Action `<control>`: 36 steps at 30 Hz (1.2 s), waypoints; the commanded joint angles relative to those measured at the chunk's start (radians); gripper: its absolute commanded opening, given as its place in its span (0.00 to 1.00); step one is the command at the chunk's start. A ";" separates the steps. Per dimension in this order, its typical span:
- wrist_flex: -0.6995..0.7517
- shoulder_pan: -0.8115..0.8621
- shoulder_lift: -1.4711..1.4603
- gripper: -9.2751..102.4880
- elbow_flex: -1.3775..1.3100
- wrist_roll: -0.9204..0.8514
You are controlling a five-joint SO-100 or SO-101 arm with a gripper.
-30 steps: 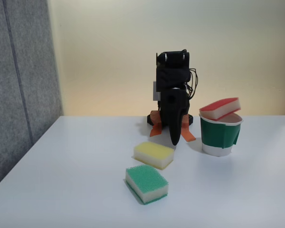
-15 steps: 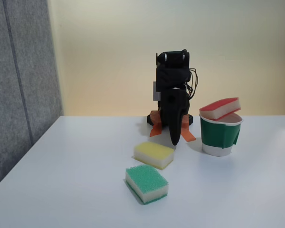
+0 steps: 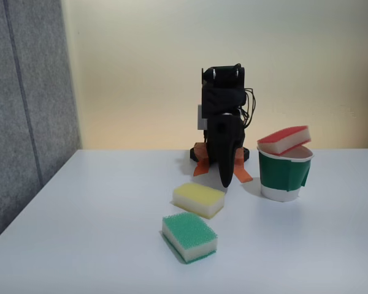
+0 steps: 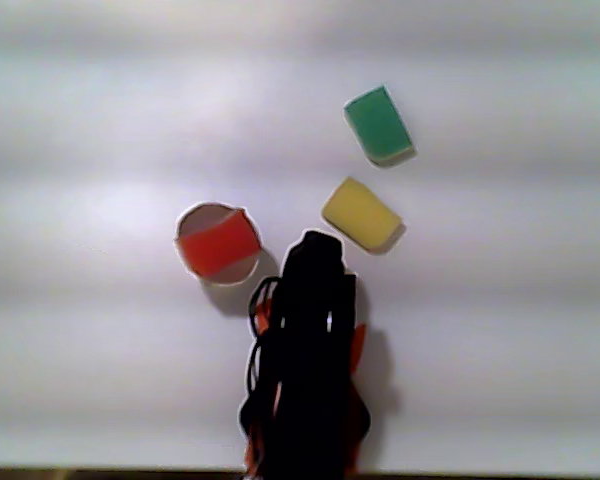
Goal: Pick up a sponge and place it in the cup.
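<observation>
The red-topped sponge (image 3: 285,139) lies tilted across the rim of the green-banded paper cup (image 3: 283,174), sticking up out of it. Seen from above in the other view, the sponge (image 4: 218,243) covers most of the cup's mouth (image 4: 192,218). The black arm is folded over its base, and my gripper (image 3: 226,182) points down at the table just left of the cup. Its fingers are together, with nothing between them. From above, the gripper (image 4: 318,245) sits between the cup and a yellow sponge.
A yellow-topped sponge (image 3: 199,199) lies in front of the arm, and a green-topped sponge (image 3: 189,236) lies nearer the camera. Both also show from above, yellow sponge (image 4: 360,213) and green sponge (image 4: 378,123). A grey panel (image 3: 24,110) borders the table's left side.
</observation>
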 commanded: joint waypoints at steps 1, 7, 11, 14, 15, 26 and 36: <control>0.017 0.012 0.015 0.09 0.055 0.011; 0.017 0.012 0.015 0.09 0.055 0.011; 0.017 0.012 0.015 0.09 0.055 0.011; 0.017 0.012 0.015 0.09 0.055 0.011; 0.017 0.012 0.015 0.09 0.055 0.011; 0.017 0.012 0.015 0.09 0.055 0.011; 0.017 0.012 0.015 0.09 0.055 0.011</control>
